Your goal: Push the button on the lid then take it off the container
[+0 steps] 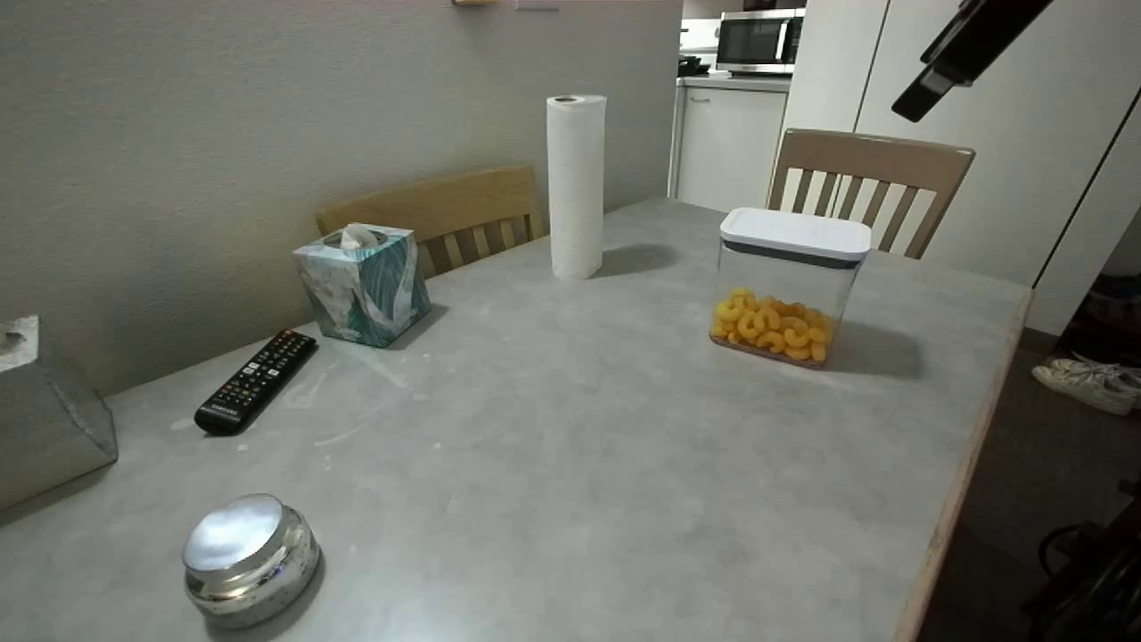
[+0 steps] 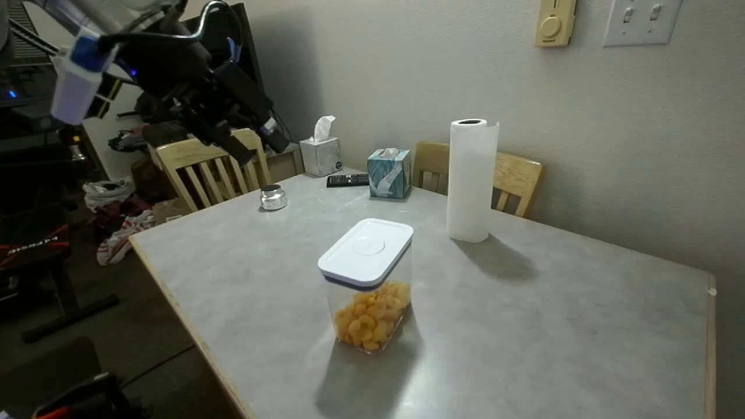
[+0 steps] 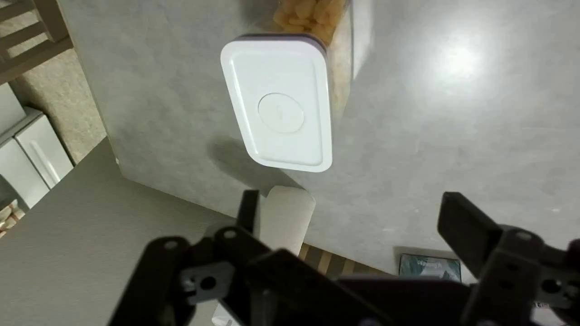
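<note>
The clear container (image 1: pixel 775 312) with orange-yellow pieces stands upright on the grey table, also in an exterior view (image 2: pixel 372 317) and the wrist view (image 3: pixel 310 16). Its white lid (image 1: pixel 793 232) sits flat on top, also in an exterior view (image 2: pixel 343 260) and the wrist view (image 3: pixel 290 151). The round button (image 2: pixel 368 245) is at the lid's centre and looks flush; the wrist view shows it too (image 3: pixel 281 113). My gripper (image 3: pixel 351 199) is open and empty, its fingers wide apart. In both exterior views the gripper (image 2: pixel 262 150) (image 1: pixel 914 105) is in the air, apart from the lid.
A paper towel roll (image 2: pixel 471 180) stands near the container, by the wall side. A teal tissue box (image 1: pixel 370 285), a black remote (image 1: pixel 257 382), a silver jar (image 1: pixel 250 562) and a grey tissue box (image 1: pixel 53 419) are farther along the table. Wooden chairs (image 2: pixel 212 169) stand around it.
</note>
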